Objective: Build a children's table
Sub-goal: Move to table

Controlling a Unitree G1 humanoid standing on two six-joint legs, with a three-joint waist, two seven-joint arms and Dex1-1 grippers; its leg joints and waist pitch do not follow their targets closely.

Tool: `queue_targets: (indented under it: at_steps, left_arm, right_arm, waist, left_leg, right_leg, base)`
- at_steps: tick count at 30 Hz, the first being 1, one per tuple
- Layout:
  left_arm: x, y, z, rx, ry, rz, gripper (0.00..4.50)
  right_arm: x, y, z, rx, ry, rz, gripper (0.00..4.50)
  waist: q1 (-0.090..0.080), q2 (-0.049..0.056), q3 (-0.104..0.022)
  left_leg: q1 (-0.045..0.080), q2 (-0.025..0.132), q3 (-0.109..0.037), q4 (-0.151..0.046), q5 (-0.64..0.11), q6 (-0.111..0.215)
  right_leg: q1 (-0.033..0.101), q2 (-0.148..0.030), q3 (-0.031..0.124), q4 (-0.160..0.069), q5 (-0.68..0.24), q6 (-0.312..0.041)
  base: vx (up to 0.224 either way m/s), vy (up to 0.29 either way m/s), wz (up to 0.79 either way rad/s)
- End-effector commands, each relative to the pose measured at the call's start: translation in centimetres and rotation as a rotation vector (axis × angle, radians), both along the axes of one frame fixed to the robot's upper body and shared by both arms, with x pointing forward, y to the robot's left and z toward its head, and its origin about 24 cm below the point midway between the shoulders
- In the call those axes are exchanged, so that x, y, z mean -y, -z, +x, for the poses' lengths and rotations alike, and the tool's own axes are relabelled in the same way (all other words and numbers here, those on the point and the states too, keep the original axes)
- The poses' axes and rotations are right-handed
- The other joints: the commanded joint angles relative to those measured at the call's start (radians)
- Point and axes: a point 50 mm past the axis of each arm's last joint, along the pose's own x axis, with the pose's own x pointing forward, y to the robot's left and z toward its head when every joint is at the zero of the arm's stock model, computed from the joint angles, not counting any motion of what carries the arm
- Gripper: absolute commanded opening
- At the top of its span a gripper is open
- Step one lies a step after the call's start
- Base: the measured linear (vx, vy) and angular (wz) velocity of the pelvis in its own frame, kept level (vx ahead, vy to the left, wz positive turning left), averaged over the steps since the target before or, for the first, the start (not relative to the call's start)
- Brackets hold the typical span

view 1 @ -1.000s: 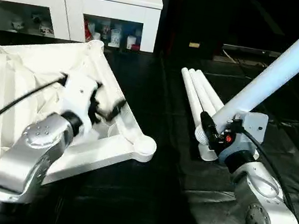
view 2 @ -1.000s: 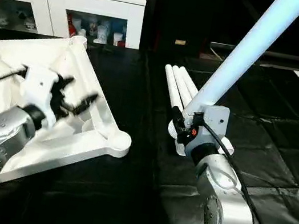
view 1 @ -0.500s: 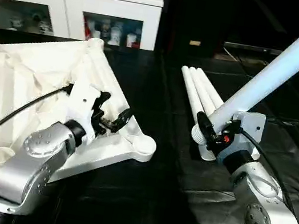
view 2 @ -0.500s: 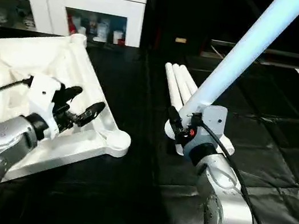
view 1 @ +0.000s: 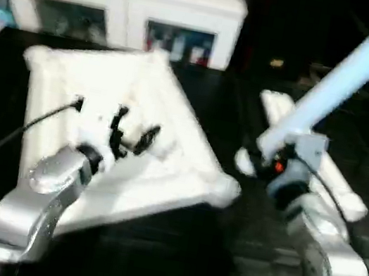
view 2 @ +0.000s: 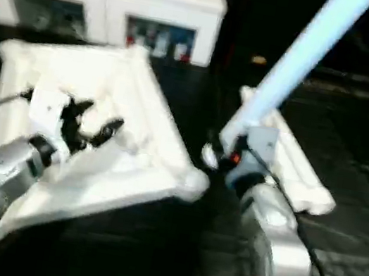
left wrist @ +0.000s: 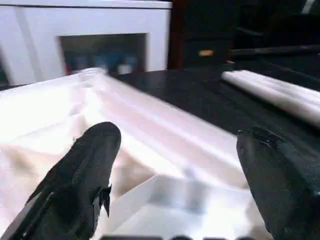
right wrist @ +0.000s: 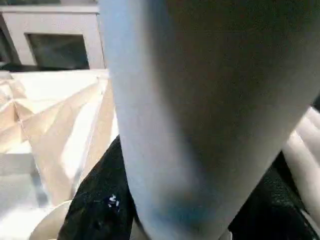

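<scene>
cabinet (view 1: 122, 5) behind tabletop (view 1: 183, 145); left end effector (view 1: 131, 136) open above it, right end effector (view 1: 266, 160) gripping leg (view 1: 346, 73).

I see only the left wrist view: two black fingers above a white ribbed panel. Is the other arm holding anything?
Observer: Yes. The right pincer is closed on a long white leg that slants up and to the right.
Operator: Where is its lower end, compared to the panel?
Observer: Just beside the tabletop's near corner socket, not in it.
Operator: And my own pincer, is it holding the panel?
Observer: No. The left pincer is open, hovering over the ribbed underside.
Operator: Are other legs left?
Observer: Yes, spare legs lie on the black mat behind the right arm.
</scene>
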Motion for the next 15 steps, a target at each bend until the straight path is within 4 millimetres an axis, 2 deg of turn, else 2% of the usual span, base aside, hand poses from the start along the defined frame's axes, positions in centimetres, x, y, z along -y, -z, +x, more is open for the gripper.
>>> queue_targets:
  at_steps: [1, 2, 3, 4, 5, 6, 7, 8, 9, 10, 11, 12, 13, 14, 15]
  left_arm:
    - [0.3, -0.2, 0.0, 0.006, -0.006, -0.004, 4.18]
    - [0.4, -0.1, 0.0, 0.002, -0.009, -0.011, 4.18]
    - [0.5, -0.1, 0.0, 0.002, -0.01, -0.011, 4.18]
    - [0.7, -0.1, 0.0, -0.001, -0.012, -0.016, 4.18]
    - [0.7, 0.0, 0.0, -0.002, -0.014, -0.018, 4.18]
    - [0.9, 0.1, 0.1, -0.017, -0.027, -0.041, 4.18]
    - [0.9, 0.2, 0.1, -0.021, -0.036, -0.038, 4.18]
    - [0.9, 0.2, 0.1, -0.021, -0.036, -0.038, 4.18]
    - [1.1, 0.3, 0.2, -0.018, -0.039, -0.024, 4.18]
    - [1.2, 0.3, 0.3, -0.014, -0.036, -0.019, 4.18]
    - [1.2, 0.3, 0.3, -0.011, -0.032, -0.019, 4.18]
    - [1.3, 0.2, 0.3, -0.01, -0.03, -0.025, 4.18]
    - [1.3, 0.2, 0.3, -0.009, -0.033, -0.023, 4.18]
    - [1.3, 0.2, 0.4, -0.007, -0.034, -0.019, 4.18]
    - [1.2, 0.2, 0.4, -0.006, -0.034, -0.017, 4.18]
  right_arm:
    - [0.0, -0.2, 0.0, 0.01, -0.015, 0.002, 1.94]
    - [0.1, -0.2, -0.1, 0.005, -0.011, 0.027, 1.94]
    - [0.1, -0.2, -0.1, 0.003, -0.008, 0.037, 1.94]
    - [0.4, -0.1, 0.0, -0.005, 0.012, 0.075, 1.94]
    - [0.4, -0.2, 0.0, -0.005, 0.012, 0.074, 1.94]
    - [0.6, -0.2, 0.1, -0.003, 0.012, 0.058, 1.94]
    - [0.7, -0.2, 0.1, -0.003, 0.012, 0.049, 1.94]
    - [0.7, -0.2, 0.1, -0.003, 0.012, 0.049, 1.94]
    - [0.8, -0.2, 0.1, -0.004, 0.016, 0.035, 1.94]
    - [0.9, -0.2, 0.1, -0.007, 0.02, 0.029, 1.94]
    - [1.0, -0.2, 0.1, -0.009, 0.022, 0.026, 1.94]
    - [1.1, -0.2, 0.1, -0.009, 0.021, 0.03, 1.94]
    - [1.1, -0.2, 0.1, -0.009, 0.023, 0.026, 1.94]
    - [1.2, -0.2, 0.1, -0.01, 0.027, 0.024, 1.94]
    - [1.2, -0.1, 0.1, -0.013, 0.032, 0.023, 1.94]
  waist:
    - [-0.008, 0.041, -0.057]
    - [-0.014, 0.053, -0.055]
    - [-0.014, 0.05, -0.058]
    - [0.008, 0.059, -0.055]
    - [0.012, 0.048, -0.054]
    - [0.027, 0.03, -0.055]
    - [0.033, -0.005, -0.052]
    - [0.033, -0.005, -0.052]
    - [0.074, -0.059, -0.046]
    - [0.092, -0.056, -0.046]
    - [0.102, -0.049, -0.048]
    - [0.101, -0.03, -0.05]
    - [0.094, -0.044, -0.037]
    - [0.081, -0.027, -0.046]
    - [0.076, -0.006, -0.056]
  left_leg:
    - [0.066, 0.13, -0.162, -0.171, -0.158, 0.15]
    - [0.085, 0.154, -0.235, -0.197, -0.369, 0.027]
    - [0.093, 0.235, -0.195, -0.189, -0.448, -0.074]
    - [0.076, 0.236, -0.17, -0.207, -0.491, -0.075]
    - [0.066, 0.226, -0.16, -0.214, -0.514, -0.044]
    - [0.054, 0.197, -0.13, -0.217, -0.531, 0.007]
    - [0.032, 0.148, -0.084, -0.185, -0.493, 0.025]
    - [0.032, 0.148, -0.084, -0.185, -0.493, 0.025]
    - [0.01, 0.064, 0.015, 0.025, -0.118, -0.004]
    - [-0.027, 0.072, 0.017, 0.006, 0.041, -0.029]
    - [-0.02, 0.085, 0.02, -0.018, 0.054, -0.042]
    - [0.004, 0.111, 0.023, -0.065, 0.037, -0.066]
    - [0.019, 0.113, 0.032, -0.079, -0.016, -0.065]
    - [0.029, 0.131, 0.037, -0.107, -0.065, -0.092]
    - [0.042, 0.153, 0.036, -0.121, -0.109, -0.106]
  right_leg:
    - [-0.002, 0.077, -0.033, 0.057, -0.2, -0.047]
    - [-0.025, 0.08, -0.018, 0.102, -0.237, 0.002]
    - [-0.045, 0.064, 0.007, 0.123, -0.15, 0.07]
    - [-0.04, 0.065, 0.02, 0.132, -0.124, 0.077]
    - [-0.026, 0.063, 0.03, 0.125, -0.12, 0.07]
    - [-0.01, 0.055, 0.051, 0.091, -0.115, 0.048]
    - [0.011, 0.019, 0.099, 0.006, -0.162, 0.027]
    - [0.011, 0.019, 0.099, 0.006, -0.162, 0.027]
    - [0.023, -0.108, 0.183, -0.152, -0.543, 0.08]
    - [0.057, -0.083, 0.173, -0.126, -0.514, 0.217]
    - [0.058, -0.071, 0.172, -0.112, -0.467, 0.236]
    - [0.055, -0.039, 0.147, -0.088, -0.34, 0.196]
    - [0.033, -0.006, 0.128, -0.097, -0.342, 0.2]
    - [0.038, 0.005, 0.102, -0.083, -0.319, 0.148]
    - [0.033, 0.006, 0.094, -0.077, -0.279, 0.087]
  base:
    - [-0.077, 0.036, 0.63]
    - [-0.059, -0.037, 0.67]
    - [-0.056, -0.117, 0.51]
    - [-0.056, -0.117, 0.51]
    - [-0.074, -0.165, 0.27]
    - [-0.078, -0.172, 0.18]
    - [-0.078, -0.172, 0.18]
    - [-0.074, -0.202, 0.21]
    - [-0.025, -0.196, -0.03]
    - [-0.025, -0.196, -0.03]
    - [-0.017, -0.145, -0.18]
    - [-0.065, -0.088, -0.01]
    - [-0.065, -0.088, -0.01]
    - [-0.057, -0.035, -0.01]
    - [0.0, 0.0, 0.0]
